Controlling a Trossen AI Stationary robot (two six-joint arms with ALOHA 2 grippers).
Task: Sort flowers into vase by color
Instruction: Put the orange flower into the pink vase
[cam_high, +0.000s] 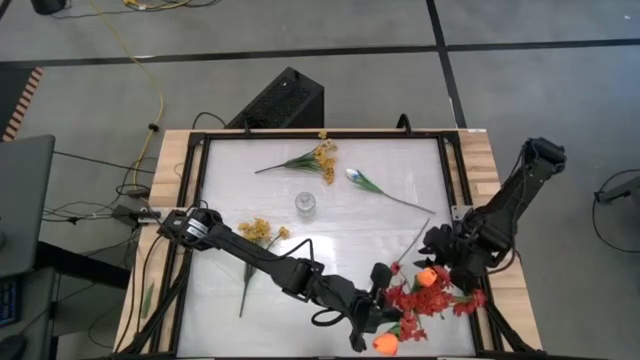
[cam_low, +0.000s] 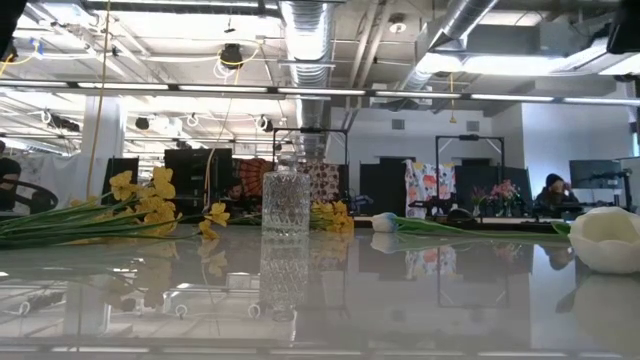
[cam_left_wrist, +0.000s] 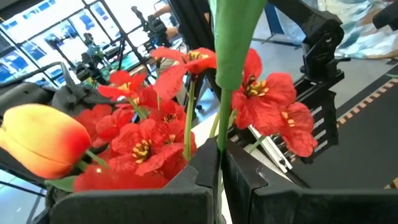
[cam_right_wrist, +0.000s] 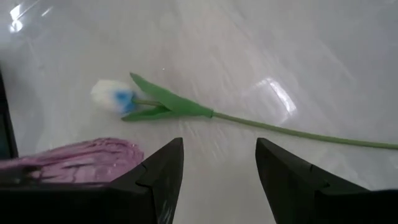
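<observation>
My left gripper (cam_high: 375, 322) reaches to the near right of the table, in among the red blossom sprays (cam_high: 432, 300), and is shut on a green stem. An orange tulip bud (cam_high: 385, 343) lies beside it, and a second orange bud (cam_high: 428, 277) lies by my right gripper (cam_high: 440, 248). That gripper is open (cam_right_wrist: 217, 149) above the table and faces the white tulip (cam_right_wrist: 112, 96), which lies flat. The glass vase (cam_high: 305, 204) stands upright mid-table. One yellow spray (cam_high: 260, 232) lies near the vase and another (cam_high: 320, 155) lies toward the far edge. My left gripper (cam_left_wrist: 221, 165) pinches a green stem (cam_left_wrist: 219, 134) between its two shut fingers, just below a broad green leaf (cam_left_wrist: 233, 37). The stem runs on ahead past the fingertips among the red blossoms (cam_left_wrist: 140, 146). I cannot tell which blossom belongs to it, or whether it is lifted.
The black frame rail (cam_high: 455, 185) borders the white table top. In the low view the vase (cam_low: 286, 205) stands at centre, with yellow flowers (cam_low: 150, 200) to its left, the white tulip (cam_low: 385, 220) behind and a pale rounded bud shape (cam_low: 605, 240) at right. A pinkish shape (cam_right_wrist: 74, 162) sits beside the left finger of my right gripper.
</observation>
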